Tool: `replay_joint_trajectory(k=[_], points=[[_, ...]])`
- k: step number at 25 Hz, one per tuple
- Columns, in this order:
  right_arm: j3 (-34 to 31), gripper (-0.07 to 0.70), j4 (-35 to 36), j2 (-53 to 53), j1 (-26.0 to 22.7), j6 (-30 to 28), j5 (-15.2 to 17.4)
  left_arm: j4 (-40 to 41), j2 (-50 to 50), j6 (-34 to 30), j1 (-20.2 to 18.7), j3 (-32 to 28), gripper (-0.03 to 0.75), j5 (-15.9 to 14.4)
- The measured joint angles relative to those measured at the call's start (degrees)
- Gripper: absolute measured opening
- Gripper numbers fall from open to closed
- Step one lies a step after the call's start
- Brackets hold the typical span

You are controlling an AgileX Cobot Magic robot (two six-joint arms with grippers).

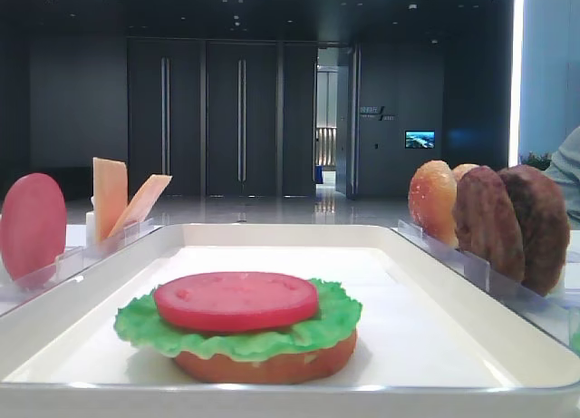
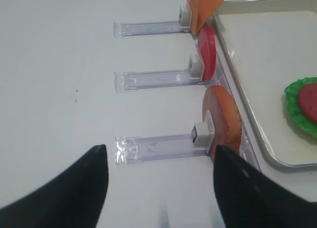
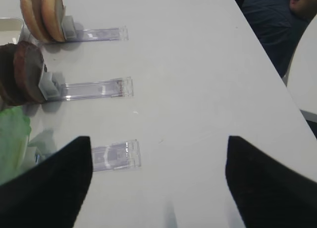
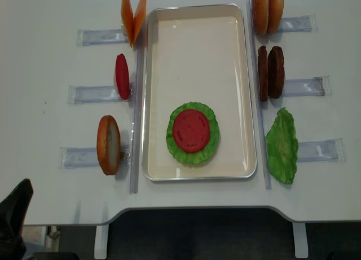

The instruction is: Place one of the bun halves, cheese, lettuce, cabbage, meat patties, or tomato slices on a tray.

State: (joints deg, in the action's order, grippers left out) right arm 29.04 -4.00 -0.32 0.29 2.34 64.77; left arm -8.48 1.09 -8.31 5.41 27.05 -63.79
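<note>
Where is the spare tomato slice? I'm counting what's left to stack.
In the overhead view, the spare tomato slice stands on edge in the middle holder left of the tray, between the cheese and a bun half.

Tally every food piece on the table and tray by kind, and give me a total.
bun halves: 4 (one lies under the stack on the tray)
cheese slices: 2
tomato slices: 2
lettuce leaves: 2
meat patties: 2
Total: 12 pieces
</note>
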Motion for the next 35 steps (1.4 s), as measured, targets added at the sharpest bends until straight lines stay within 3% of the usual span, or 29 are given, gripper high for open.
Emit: replay_joint_trajectory(k=[35], points=[[0.0,0.537,0.0,0.0,0.0,0.0,0.0,0.1,0.0,0.0,0.0,0.0,0.498,0.0]])
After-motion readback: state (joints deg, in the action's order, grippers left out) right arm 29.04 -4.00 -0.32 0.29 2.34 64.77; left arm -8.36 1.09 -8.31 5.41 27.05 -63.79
